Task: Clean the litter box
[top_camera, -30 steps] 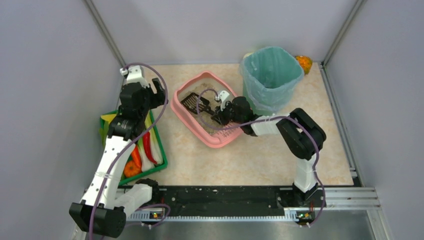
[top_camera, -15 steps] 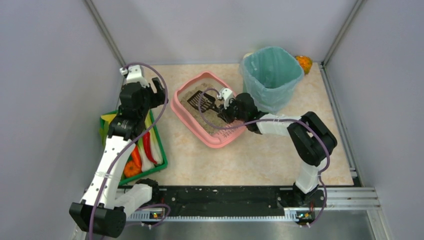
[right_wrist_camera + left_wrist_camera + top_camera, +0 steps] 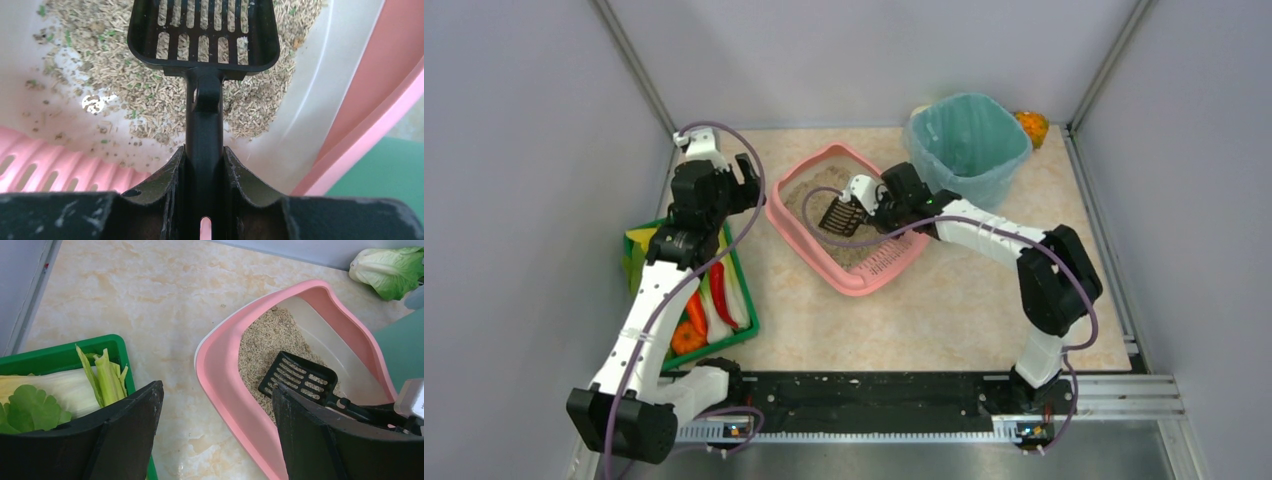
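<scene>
The pink litter box (image 3: 852, 277) lies mid-table with beige litter inside and a slotted ledge (image 3: 60, 165) at its near end. My right gripper (image 3: 876, 207) is shut on the handle of a black slotted scoop (image 3: 836, 214). In the right wrist view the scoop (image 3: 202, 35) points ahead over the litter, the handle clamped between the gripper (image 3: 204, 155) fingers. My left gripper (image 3: 217, 390) is open and holds nothing. It hangs just left of the box's rim (image 3: 220, 375), above the bare table. The scoop (image 3: 299, 379) also shows in the left wrist view.
A tall teal-lined bin (image 3: 969, 150) stands right behind the box, an orange item (image 3: 1031, 127) beyond it. A green tray (image 3: 646, 238) of vegetables sits at the left under my left arm. A lettuce (image 3: 387, 270) lies by the back wall. Grey walls close in three sides.
My right arm has stretched out and carried the scoop rightward inside the box, its head turned toward the near side. The left gripper has shifted slightly right and stays open.
</scene>
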Available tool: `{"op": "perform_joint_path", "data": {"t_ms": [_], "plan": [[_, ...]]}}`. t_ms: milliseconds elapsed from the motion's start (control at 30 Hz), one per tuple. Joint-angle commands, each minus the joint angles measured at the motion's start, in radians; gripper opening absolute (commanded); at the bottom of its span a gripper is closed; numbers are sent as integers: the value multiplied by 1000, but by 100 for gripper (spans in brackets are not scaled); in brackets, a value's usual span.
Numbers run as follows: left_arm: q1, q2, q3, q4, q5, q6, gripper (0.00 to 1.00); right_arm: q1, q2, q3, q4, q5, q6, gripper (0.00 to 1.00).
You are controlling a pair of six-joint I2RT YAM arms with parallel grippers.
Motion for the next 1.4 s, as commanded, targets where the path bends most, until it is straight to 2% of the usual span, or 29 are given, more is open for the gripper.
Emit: {"op": "perform_joint_path", "data": {"t_ms": [0,233,500,700,1100,1367], "plan": [[-1,8,33,57,21,2,84,38,9,165,-227,-44,-102,0],[-1,1,29,47,10,18,84,88,193,361,-393,12,-128,0],[-1,-5,21,49,0,36,84,137,316,486,-365,-112,-118,0],[-1,-10,12,50,-3,41,84,149,335,430,-101,-194,6,0],[-1,-22,-2,56,-2,41,84,148,322,189,451,-50,263,0],[-1,-25,-4,57,2,39,84,148,301,101,664,-33,354,0]]}}
